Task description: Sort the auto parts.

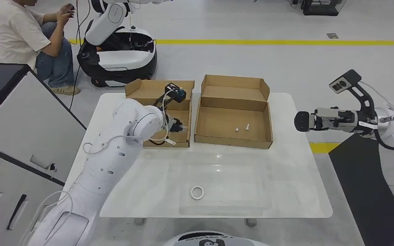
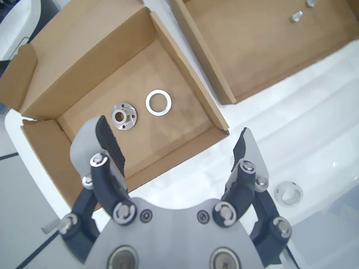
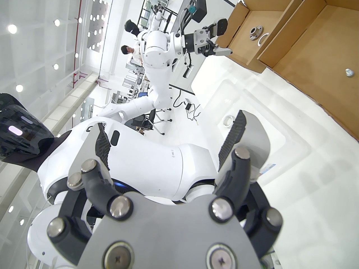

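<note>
Left gripper: fingers spread wide with nothing between them, positioned above the near wall of the smaller cardboard box. On that box's floor lie a flanged hub and a flat washer, just beside each other, not touching. The adjoining larger box holds two small bolts. A loose ring lies in the clear tray on the white table. Right gripper: fingers spread, empty, held just beyond the table's side edge.

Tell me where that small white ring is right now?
In the top view the ring lies in the clear tray on the white table near the robot's edge, opposite the gap between the smaller box and the larger box.
</note>
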### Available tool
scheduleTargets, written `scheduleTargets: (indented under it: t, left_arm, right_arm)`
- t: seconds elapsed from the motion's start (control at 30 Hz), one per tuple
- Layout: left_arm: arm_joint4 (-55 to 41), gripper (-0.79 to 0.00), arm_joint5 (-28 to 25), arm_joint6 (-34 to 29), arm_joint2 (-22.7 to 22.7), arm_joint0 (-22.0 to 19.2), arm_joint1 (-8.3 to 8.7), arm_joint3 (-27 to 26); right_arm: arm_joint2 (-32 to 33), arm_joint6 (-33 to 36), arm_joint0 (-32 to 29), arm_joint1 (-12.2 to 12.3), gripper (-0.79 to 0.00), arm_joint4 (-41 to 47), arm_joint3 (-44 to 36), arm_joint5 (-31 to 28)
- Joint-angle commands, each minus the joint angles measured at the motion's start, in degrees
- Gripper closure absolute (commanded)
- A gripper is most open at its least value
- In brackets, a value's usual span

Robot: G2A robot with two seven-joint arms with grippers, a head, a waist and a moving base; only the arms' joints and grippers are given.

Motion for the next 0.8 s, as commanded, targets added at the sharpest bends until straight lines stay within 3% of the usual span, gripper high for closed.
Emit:
scheduleTargets:
  t: [0.0, 0.23, 0.5, 0.7, 0.77]
  left_arm:
    - [-1.0, -0.785, -3.3, -2.2, 0.7, 0.1, 0.15, -2.2]
    - [-4.2, -0.785, -9.7, -6.3, 4.9, -0.4, 0.78, -8.3]
    - [-7.7, -0.785, -11.3, -4.7, 15.1, -5.7, 3.93, -10.4]
    - [-12.7, -0.785, -12.1, -3.9, 20.6, -9.6, 6.65, -12.0]
    - [-12.7, -0.785, -12.1, -3.9, 20.6, -9.6, 6.65, -12.0]
  right_arm:
    - [0.0, 0.0, 0.0, 0.0, -0.785, 0.0, 0.0, 0.0]
    - [0.0, 0.0, 0.0, 0.0, -0.785, 0.0, 0.0, 0.0]
    - [0.0, 0.0, 0.0, 0.0, -0.785, 0.0, 0.0, 0.0]
    - [0.0, 0.0, 0.0, 0.0, -0.785, 0.0, 0.0, 0.0]
    - [0.0, 0.0, 0.0, 0.0, -0.785, 0.0, 0.0, 0.0]
